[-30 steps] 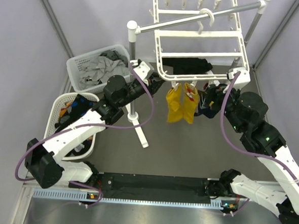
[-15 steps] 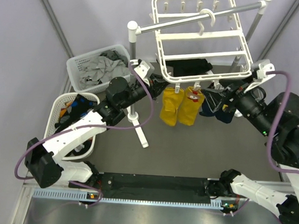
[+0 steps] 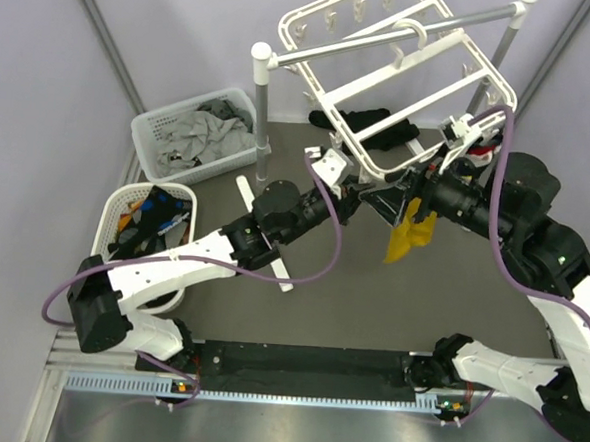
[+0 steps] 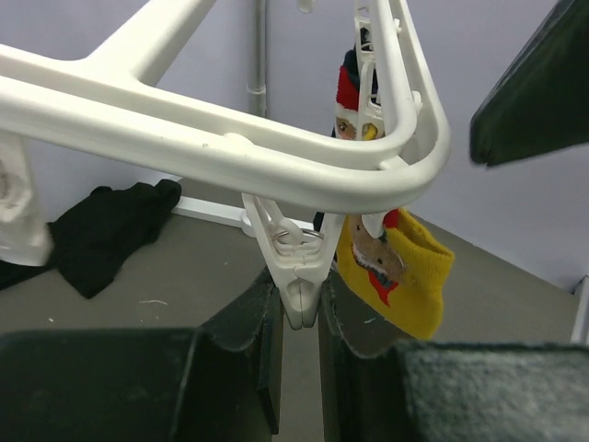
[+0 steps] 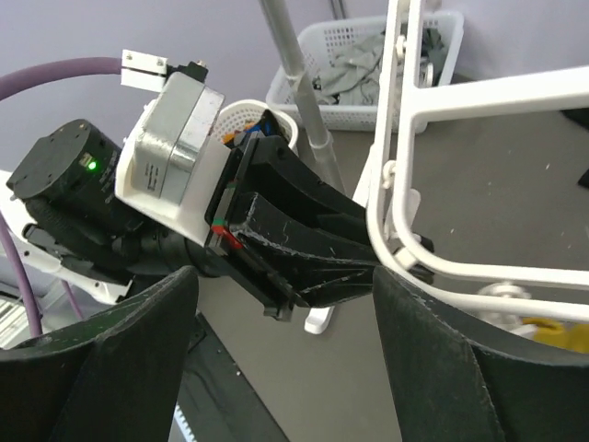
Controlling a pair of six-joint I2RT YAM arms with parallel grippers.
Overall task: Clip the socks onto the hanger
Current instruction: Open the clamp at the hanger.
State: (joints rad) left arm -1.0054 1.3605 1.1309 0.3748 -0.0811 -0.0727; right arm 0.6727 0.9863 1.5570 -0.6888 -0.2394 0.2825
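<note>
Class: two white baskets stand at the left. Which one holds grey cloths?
The rectangular basket, the rear one; the rounded basket in front holds colourful socks instead.

High overview; wrist close-ups sharing hanger [image 4: 230,138]

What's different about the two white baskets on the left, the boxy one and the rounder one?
The rectangular basket has straight sides and corners; the rounded basket has a curved rim. The rectangular basket holds pale grey cloths, the rounded basket dark and multicoloured socks. The rectangular basket sits farther from the arms' bases, the rounded basket nearer. Both are white perforated plastic.
</note>
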